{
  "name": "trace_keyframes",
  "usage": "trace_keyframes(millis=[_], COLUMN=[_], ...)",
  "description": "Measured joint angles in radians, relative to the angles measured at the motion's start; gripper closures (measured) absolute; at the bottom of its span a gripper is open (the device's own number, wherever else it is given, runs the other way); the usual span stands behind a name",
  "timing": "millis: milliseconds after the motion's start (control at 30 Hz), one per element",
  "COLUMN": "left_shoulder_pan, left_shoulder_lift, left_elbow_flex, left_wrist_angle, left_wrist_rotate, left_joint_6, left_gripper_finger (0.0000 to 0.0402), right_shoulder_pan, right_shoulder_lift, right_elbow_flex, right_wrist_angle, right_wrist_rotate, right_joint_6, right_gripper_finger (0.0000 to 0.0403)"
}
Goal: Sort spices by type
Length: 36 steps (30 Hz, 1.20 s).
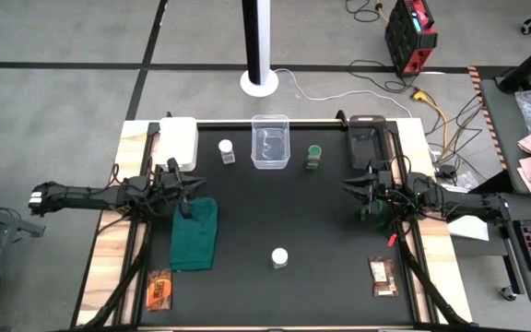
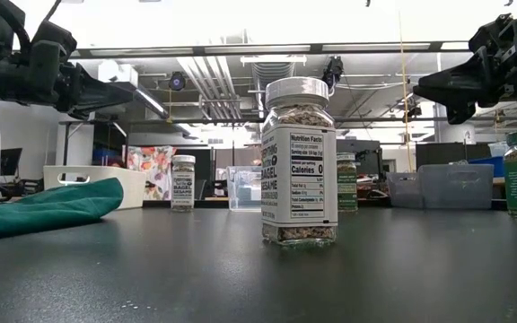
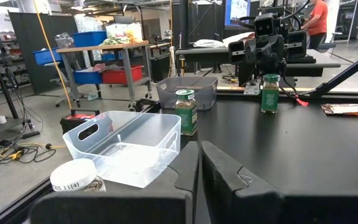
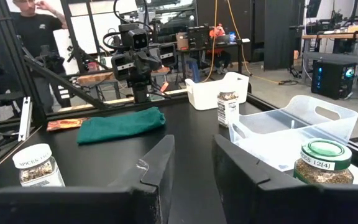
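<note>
On the matte black tabletop (image 1: 275, 212), seen from above, the leftmost thing is a flat, crinkly orange-brown packet (image 1: 159, 291) at about eight o'clock near the left edge, just below a soft, rumpled dark green cloth (image 1: 194, 233). The left gripper (image 1: 184, 196) hangs at nine o'clock over the cloth's top edge, its two dark fingers (image 3: 222, 177) pressed together with nothing between them. At eleven o'clock a small clear glass jar with a white lid (image 1: 227, 151) stands beside a white rectangular plastic bin (image 1: 179, 140). At twelve o'clock sits a clear, thin-walled plastic box with cut-out handles (image 1: 270, 141), open-topped. Near six o'clock stands a second clear cylindrical jar with a white ribbed lid (image 2: 300, 161), upright, its seed mix showing through the glass and a nutrition label facing the low camera. At one o'clock, just right of the box, is a small round green-lidded jar (image 1: 313, 157). At three o'clock the right gripper (image 1: 367, 192) hovers just above another green-lidded jar (image 3: 270, 93), which stands upright on the table; its blocky dark fingers (image 4: 238, 165) are slightly parted and hold nothing. At about four o'clock, near the right edge, lies a flat brown foil-like packet (image 1: 383, 277).
</note>
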Motion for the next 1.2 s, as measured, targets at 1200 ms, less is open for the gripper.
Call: trace_keyframes(millis=[1200], left_shoulder_pan=[0.002], left_shoulder_lift=[0.009], left_elbow_flex=[0.000], left_wrist_angle=[0.214], left_wrist_rotate=[-0.088], left_joint_6=[-0.611], left_gripper_finger=[0.0400], right_shoulder_pan=[0.005], right_shoulder_lift=[0.481], right_elbow_flex=[0.320], right_wrist_angle=[0.081], right_wrist_rotate=[0.132], right_joint_6=[0.141], right_gripper_finger=[0.0309])
